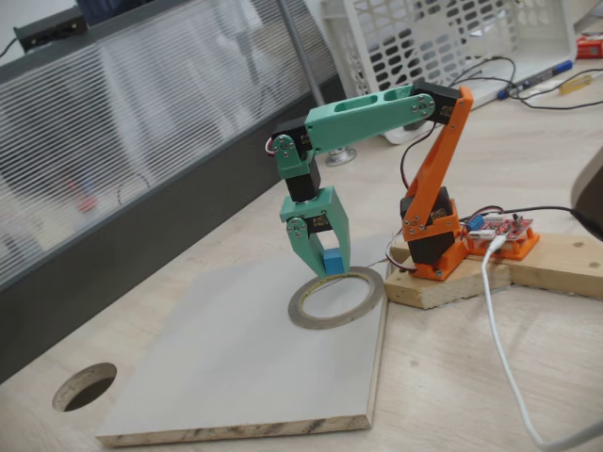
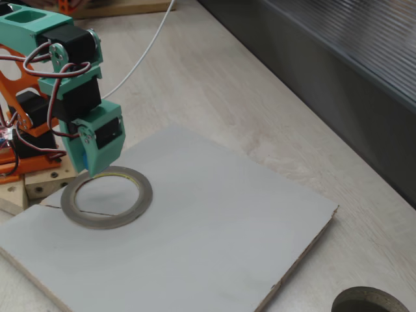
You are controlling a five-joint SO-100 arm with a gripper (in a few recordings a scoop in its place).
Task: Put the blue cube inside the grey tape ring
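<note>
1. Green gripper (image 1: 325, 264) pointing straight down, hanging over the far edge of the tape ring (image 1: 336, 298), tips just above its rim.
2. Fingers closed on the blue cube (image 1: 333, 261); cube pinched between them, lifted off the board, its lower half showing below the green finger in a fixed view.
3. In a fixed view from the other side, gripper (image 2: 91, 170) seen from its back, a thin sliver of blue cube (image 2: 85, 161) along its left edge, tips over the ring's (image 2: 107, 197) far-left rim.
4. Ring lying flat on a pale grey board (image 1: 226, 367), near the board's corner closest to the arm's base.
5. Ring's opening showing bare board inside.
6. Orange base of the arm (image 1: 433, 226) bolted to a wooden block (image 1: 556, 264) beside the board.
7. Round hole (image 1: 85, 386) in the tabletop, well apart from the ring, past the board's opposite corner.
8. White cable (image 1: 499, 348) trailing across the table beside the block.
</note>
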